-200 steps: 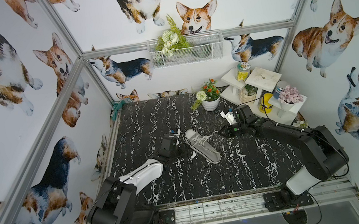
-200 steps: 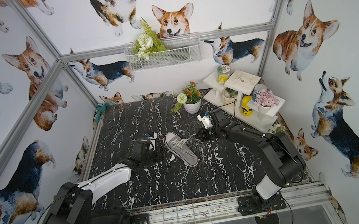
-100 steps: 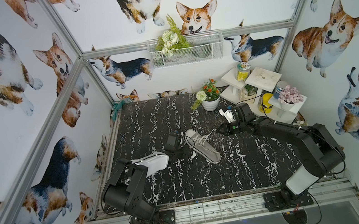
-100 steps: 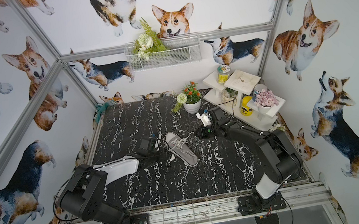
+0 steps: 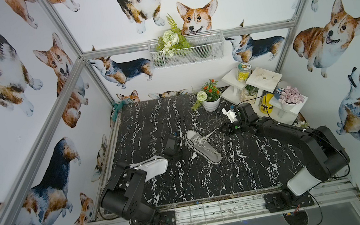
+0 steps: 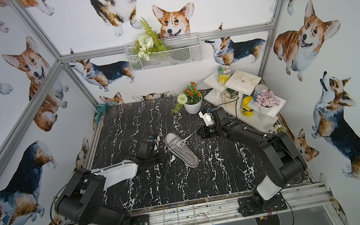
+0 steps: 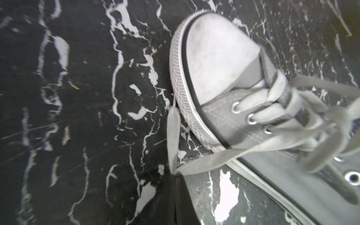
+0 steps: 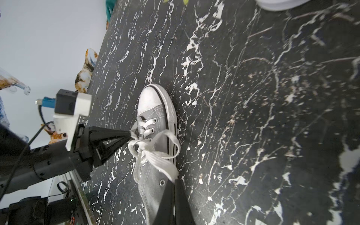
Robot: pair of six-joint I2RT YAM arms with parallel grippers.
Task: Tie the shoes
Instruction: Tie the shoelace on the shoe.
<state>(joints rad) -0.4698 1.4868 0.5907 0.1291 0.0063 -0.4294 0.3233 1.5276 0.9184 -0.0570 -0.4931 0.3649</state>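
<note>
Lying flat on its sole near the middle of the black table (image 5: 208, 185), the grey shoe (image 5: 203, 147) points its white toe (image 7: 214, 54) at the back wall. Its heel points at the front, a bit to the right. The left gripper (image 8: 130, 137) sits just beside the shoe's left side, low by the table. Its jaws are closed tight on a lace (image 7: 214, 161), pinching it near the end. The short loose bit past the pinch runs beside the sole. The right gripper (image 5: 221, 130) is on the other side of the shoe, near it but not touching it. Its jaws are closed too, and they hold the other lace (image 8: 159, 161). That one runs straight and tight from the shoe to the gripper, up off the table. Both of them cross over the middle of the shoe, by the eyelets. At the back right a flower pot (image 5: 211, 105) stands on the table. Next to it is a white shelf (image 5: 262, 77) with jars on it. A wire basket (image 5: 187, 54) with flowers hangs on the back wall.
</note>
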